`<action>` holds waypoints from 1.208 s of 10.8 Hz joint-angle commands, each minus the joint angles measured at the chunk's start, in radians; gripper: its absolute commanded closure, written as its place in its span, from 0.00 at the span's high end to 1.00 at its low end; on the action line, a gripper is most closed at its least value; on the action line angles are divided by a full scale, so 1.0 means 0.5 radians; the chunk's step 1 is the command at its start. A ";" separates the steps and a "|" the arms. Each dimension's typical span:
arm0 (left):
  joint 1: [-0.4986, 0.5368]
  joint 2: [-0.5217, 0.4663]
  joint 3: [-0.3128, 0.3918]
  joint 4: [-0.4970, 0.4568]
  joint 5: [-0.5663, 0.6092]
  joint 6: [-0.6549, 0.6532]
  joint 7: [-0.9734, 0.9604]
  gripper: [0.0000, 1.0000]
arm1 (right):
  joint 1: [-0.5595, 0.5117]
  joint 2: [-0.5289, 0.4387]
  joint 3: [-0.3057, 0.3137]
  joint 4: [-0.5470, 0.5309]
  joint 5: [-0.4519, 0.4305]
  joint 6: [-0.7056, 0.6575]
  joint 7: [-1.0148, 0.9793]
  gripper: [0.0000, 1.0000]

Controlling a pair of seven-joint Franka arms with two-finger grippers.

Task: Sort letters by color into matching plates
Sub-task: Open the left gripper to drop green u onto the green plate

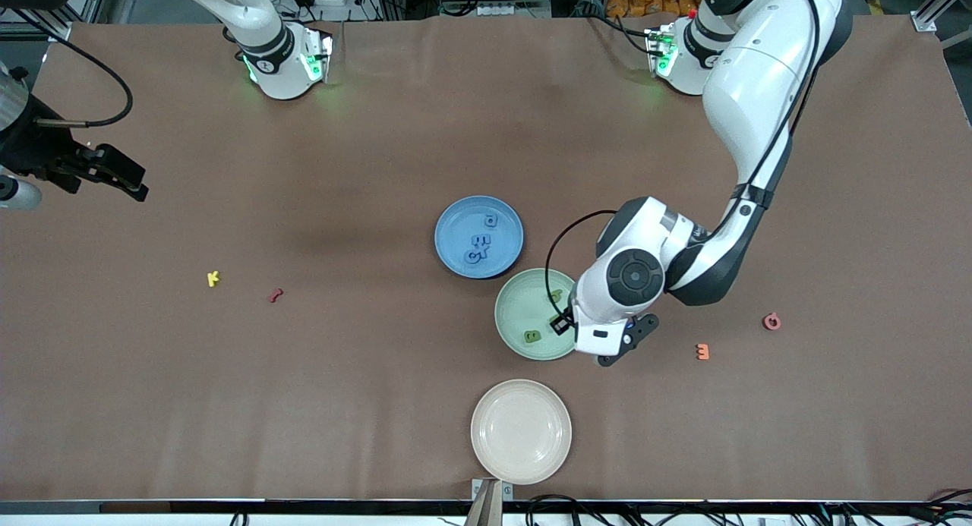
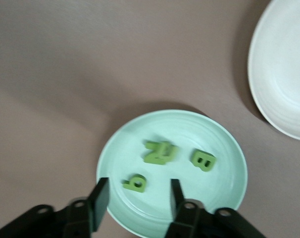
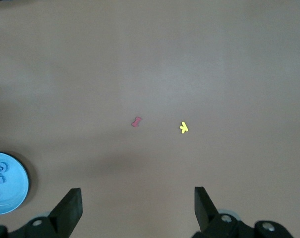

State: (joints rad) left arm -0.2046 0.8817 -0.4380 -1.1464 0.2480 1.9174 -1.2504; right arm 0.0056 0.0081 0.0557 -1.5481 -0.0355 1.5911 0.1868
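The mint green plate holds four green letters in the left wrist view: a "b", two pieces close together and a "B". My left gripper hangs open and empty over that plate's rim toward the left arm's end, with the "b" just ahead of its fingers. The blue plate holds several blue letters. The beige plate is bare. My right gripper waits open and empty over the right arm's end of the table.
Loose letters lie on the brown table: a yellow one and a red one toward the right arm's end, both also in the right wrist view; an orange one and a pink ring-shaped one toward the left arm's end.
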 commanded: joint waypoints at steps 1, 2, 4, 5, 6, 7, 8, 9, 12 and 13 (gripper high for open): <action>0.169 -0.134 0.008 -0.030 -0.048 -0.230 -0.009 1.00 | 0.041 0.030 -0.050 0.022 0.007 -0.010 -0.048 1.00; 0.255 -0.153 0.005 -0.048 -0.048 -0.263 0.031 1.00 | 0.038 0.030 -0.050 0.028 0.007 -0.001 -0.051 1.00; 0.512 -0.208 -0.090 -0.149 -0.045 -0.270 0.190 1.00 | 0.029 0.033 -0.047 0.031 0.010 0.015 -0.048 1.00; 0.644 -0.253 -0.172 -0.247 -0.027 -0.270 0.236 1.00 | 0.032 0.033 -0.047 0.034 0.010 0.030 -0.048 1.00; 0.773 -0.363 -0.246 -0.366 -0.027 -0.270 0.310 1.00 | 0.032 0.033 -0.047 0.034 0.010 0.036 -0.048 1.00; 0.944 -0.556 -0.320 -0.595 -0.027 -0.270 0.456 1.00 | 0.032 0.033 -0.047 0.034 0.010 0.042 -0.048 1.00; 1.201 -0.761 -0.457 -0.871 -0.036 -0.261 0.628 1.00 | 0.029 0.033 -0.047 0.037 0.010 0.042 -0.048 1.00; 1.508 -0.845 -0.689 -1.001 -0.036 -0.270 0.760 1.00 | 0.029 0.033 -0.047 0.037 0.007 0.048 -0.045 1.00; 1.452 -1.195 -0.480 -1.162 -0.127 -0.282 1.348 1.00 | 0.044 0.051 -0.035 0.071 -0.003 0.088 0.031 1.00; 1.170 -1.305 -0.149 -1.165 -0.228 -0.282 1.481 1.00 | 0.041 0.060 -0.038 0.083 0.000 0.091 0.062 1.00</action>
State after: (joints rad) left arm 0.6062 0.3974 -0.7704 -1.6517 0.2264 1.7598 -0.6606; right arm 0.0204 0.0205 0.0390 -1.5405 -0.0348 1.6364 0.1837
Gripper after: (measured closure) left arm 0.000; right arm 0.000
